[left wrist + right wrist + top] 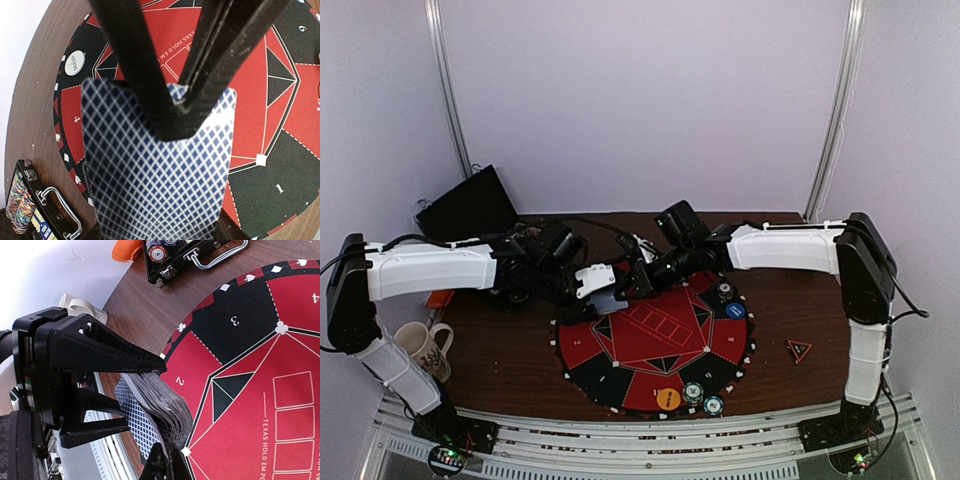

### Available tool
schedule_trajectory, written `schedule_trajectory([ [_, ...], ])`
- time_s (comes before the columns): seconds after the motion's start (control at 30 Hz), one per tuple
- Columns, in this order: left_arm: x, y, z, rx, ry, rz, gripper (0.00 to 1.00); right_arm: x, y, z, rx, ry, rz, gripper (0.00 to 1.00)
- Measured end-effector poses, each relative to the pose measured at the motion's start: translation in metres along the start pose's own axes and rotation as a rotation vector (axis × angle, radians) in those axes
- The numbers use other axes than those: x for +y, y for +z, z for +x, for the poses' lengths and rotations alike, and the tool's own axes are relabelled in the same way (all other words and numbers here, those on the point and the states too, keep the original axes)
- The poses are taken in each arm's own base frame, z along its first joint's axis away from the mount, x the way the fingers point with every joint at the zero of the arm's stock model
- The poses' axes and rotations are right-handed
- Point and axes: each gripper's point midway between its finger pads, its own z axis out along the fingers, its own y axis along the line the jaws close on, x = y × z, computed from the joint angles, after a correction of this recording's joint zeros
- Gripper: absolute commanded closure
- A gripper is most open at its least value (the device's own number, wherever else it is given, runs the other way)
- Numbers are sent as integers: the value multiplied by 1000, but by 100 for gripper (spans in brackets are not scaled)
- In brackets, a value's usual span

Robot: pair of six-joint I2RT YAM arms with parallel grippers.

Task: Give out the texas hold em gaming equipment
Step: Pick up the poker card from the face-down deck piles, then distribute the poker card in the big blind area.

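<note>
Left claw (145, 400): clamped on the deck of cards (160, 190), one finger against each side; left of centre in the top view.
Right claw (175, 125): fingers together, tips resting on the patterned back of the top card near one end of the deck; whether a card is pinched between them cannot be told.
Deck of cards: blue diamond backs facing the left wrist camera; held above the upper left edge of the mat (650, 330); fills the lower middle of the left wrist view.
Mat: round, red and black; lies on the brown table (510, 350), lower centre of the top view.
White button (75, 63): on the mat's black rim, upper left of the left wrist view.
Chip stacks (693, 392): two on the mat's lower rim, just right of the orange disc (668, 398); one more stack (725, 292) beside the blue disc (735, 310) at the mat's upper right.
Case (190, 255): black, open, chips inside; off the mat, top of the right wrist view.
Mug (420, 345): white; lower left of the table.
</note>
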Motion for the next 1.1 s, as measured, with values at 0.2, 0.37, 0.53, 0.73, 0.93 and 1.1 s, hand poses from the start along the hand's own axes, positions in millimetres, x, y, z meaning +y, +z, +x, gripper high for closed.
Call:
schedule_trajectory([
  [0.2, -1, 1, 1, 2, 0, 2, 47, -1, -6, 3, 21, -28, 36, 100],
  [0.37, -2, 2, 4, 8, -1, 4, 47, 2, -18, 2, 28, -53, 54, 100],
  [0.53, -1, 2, 5, 10, -4, 3, 47, 4, -32, -1, 22, -67, 61, 100],
  [0.73, -2, 4, 10, 21, -6, 5, 47, 6, -45, -1, 29, -79, 56, 100],
  [0.93, 2, 4, 15, 32, -27, -3, 47, -1, -71, -6, 14, -81, 85, 100],
  [1.1, 9, 3, 18, 37, -51, -24, 47, -3, -101, -9, -4, -97, 126, 100],
])
